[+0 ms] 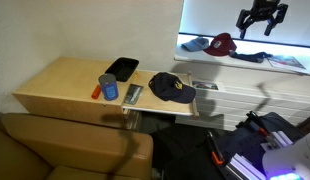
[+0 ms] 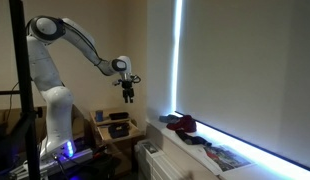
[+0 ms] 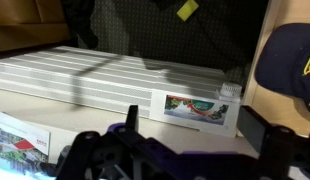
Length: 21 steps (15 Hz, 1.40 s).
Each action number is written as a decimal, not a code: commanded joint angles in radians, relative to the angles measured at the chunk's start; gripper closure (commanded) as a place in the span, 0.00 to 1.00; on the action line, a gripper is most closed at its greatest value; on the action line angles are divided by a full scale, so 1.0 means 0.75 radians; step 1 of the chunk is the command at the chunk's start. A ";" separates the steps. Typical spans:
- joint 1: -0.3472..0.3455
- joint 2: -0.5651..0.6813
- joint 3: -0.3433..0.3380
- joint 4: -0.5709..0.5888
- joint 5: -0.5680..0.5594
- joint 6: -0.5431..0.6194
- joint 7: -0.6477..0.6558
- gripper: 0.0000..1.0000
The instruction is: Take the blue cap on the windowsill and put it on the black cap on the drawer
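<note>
The blue cap [image 1: 196, 44] lies on the white windowsill [image 1: 187, 38], next to a maroon cap [image 1: 223, 43]. The black cap [image 1: 172, 88] sits near one end of the drawer's light-wood top [image 1: 65, 85]. It also shows at the right edge of the wrist view [image 3: 291, 58]. My gripper [image 1: 258, 28] hangs in the air above the windowsill, past the maroon cap and well away from the blue cap. Its fingers [image 3: 195, 135] are open with nothing between them. In an exterior view the arm holds the gripper [image 2: 128, 93] high above the drawer [image 2: 115, 128].
A flat black tray [image 1: 122, 68], a blue can [image 1: 110, 88] and a remote [image 1: 133, 95] lie on the drawer. Magazines [image 1: 287, 62] lie on the sill. A white radiator [image 3: 105, 75] and a white box [image 3: 195, 106] are below the gripper. A brown sofa [image 1: 55, 150] stands in front.
</note>
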 commanded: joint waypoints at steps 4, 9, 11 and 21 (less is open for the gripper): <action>-0.005 0.497 -0.005 0.298 0.106 0.345 0.425 0.00; 0.041 0.824 -0.092 0.713 0.234 0.413 0.665 0.00; 0.062 0.744 -0.113 0.596 0.213 0.436 0.587 0.00; 0.150 1.228 -0.189 0.912 0.321 0.810 0.954 0.00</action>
